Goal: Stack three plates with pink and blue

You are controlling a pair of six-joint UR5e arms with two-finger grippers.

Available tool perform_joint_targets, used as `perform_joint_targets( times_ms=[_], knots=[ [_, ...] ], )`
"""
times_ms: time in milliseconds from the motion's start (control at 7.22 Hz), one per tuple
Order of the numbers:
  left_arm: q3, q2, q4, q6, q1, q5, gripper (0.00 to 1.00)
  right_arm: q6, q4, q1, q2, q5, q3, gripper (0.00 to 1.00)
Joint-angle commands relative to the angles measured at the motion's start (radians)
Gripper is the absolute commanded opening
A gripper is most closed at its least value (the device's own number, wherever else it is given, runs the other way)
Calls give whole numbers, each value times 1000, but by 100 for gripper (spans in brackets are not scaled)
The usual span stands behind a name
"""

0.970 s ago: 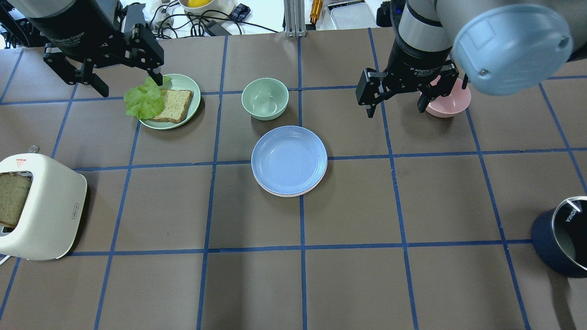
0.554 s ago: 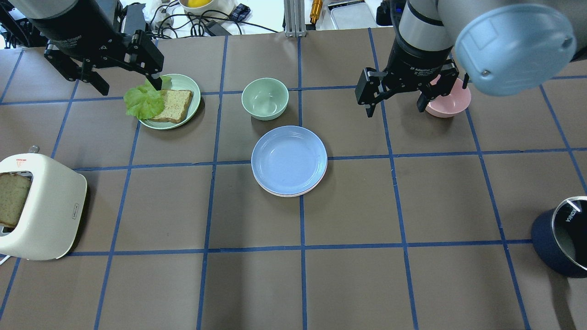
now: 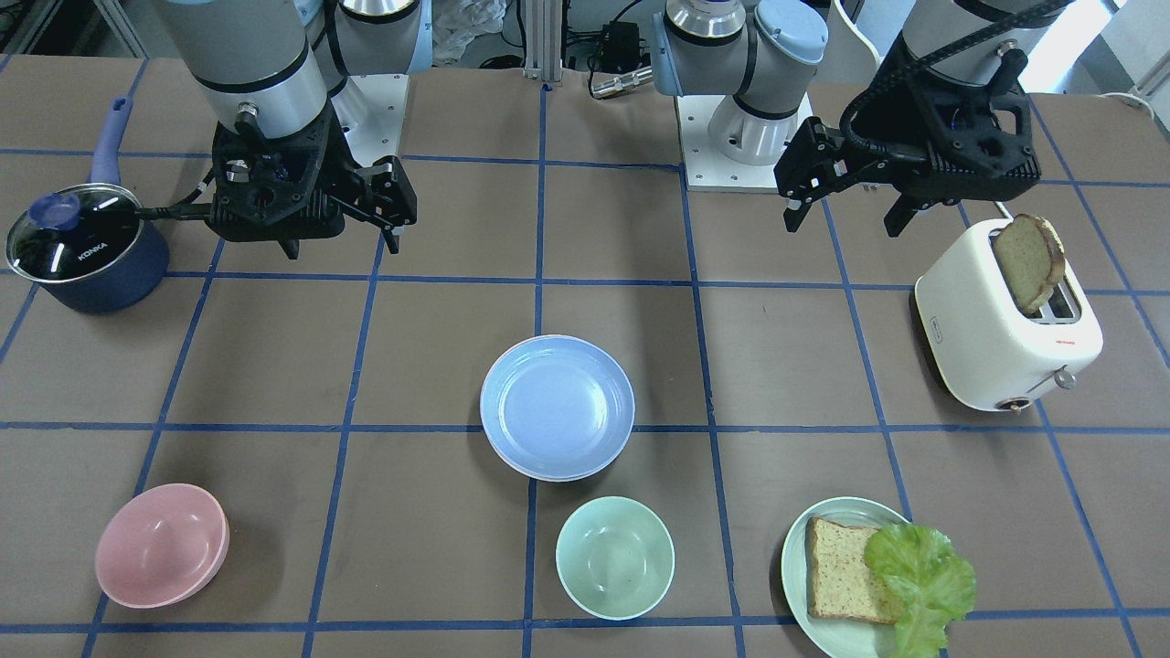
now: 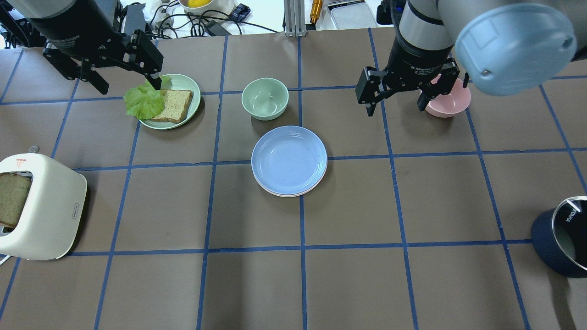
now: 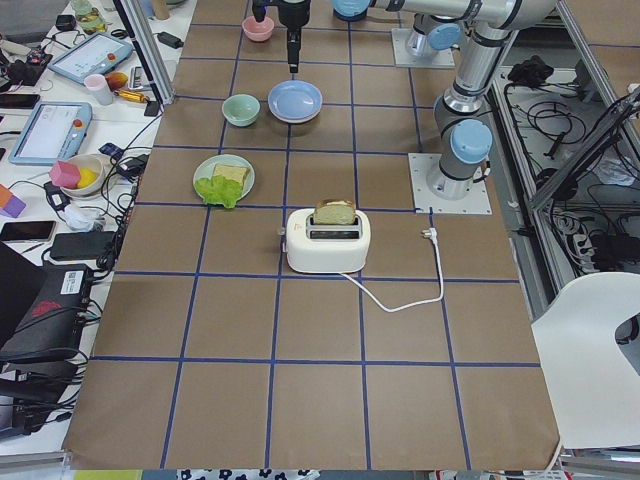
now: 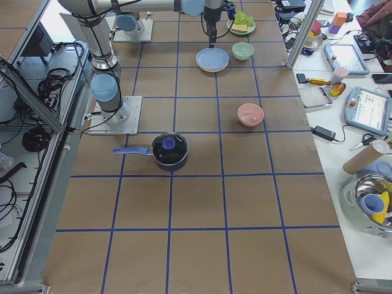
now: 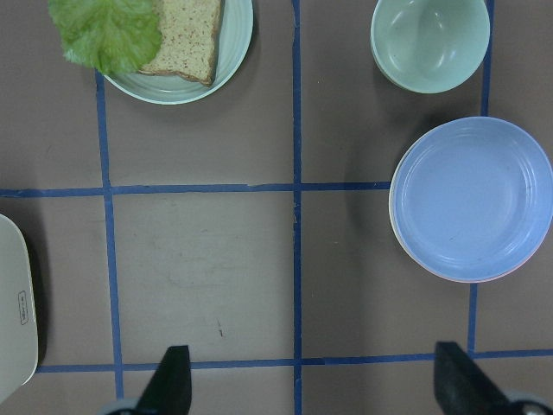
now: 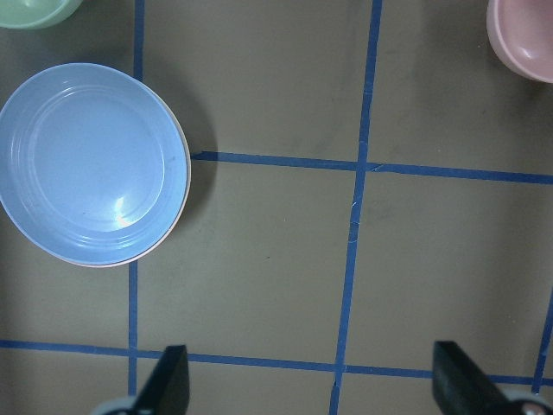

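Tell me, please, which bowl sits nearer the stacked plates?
The mint-green bowl, right beside the blue plate; the pink bowl lies farther off, near the right end effector.

The brown table (image 4: 440,197) with blue tape lines holds a pile of plates (image 4: 289,159) in the middle (blue on top), a green bowl (image 4: 265,98), a pink bowl (image 4: 453,104), a green plate (image 4: 190,87), a white toaster (image 4: 43,211) and a dark pot (image 4: 545,245).

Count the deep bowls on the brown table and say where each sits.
2. The mint bowl sits beside the blue plate, not touching; the pink bowl is off to the robot's right.
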Motion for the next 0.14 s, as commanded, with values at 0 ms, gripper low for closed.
perform_joint_targets(
  times_ms=[0],
  knots=[
    [0,1,0,-1,0,0,100,0,-2,0,0,-5,-2,100]
  ],
)
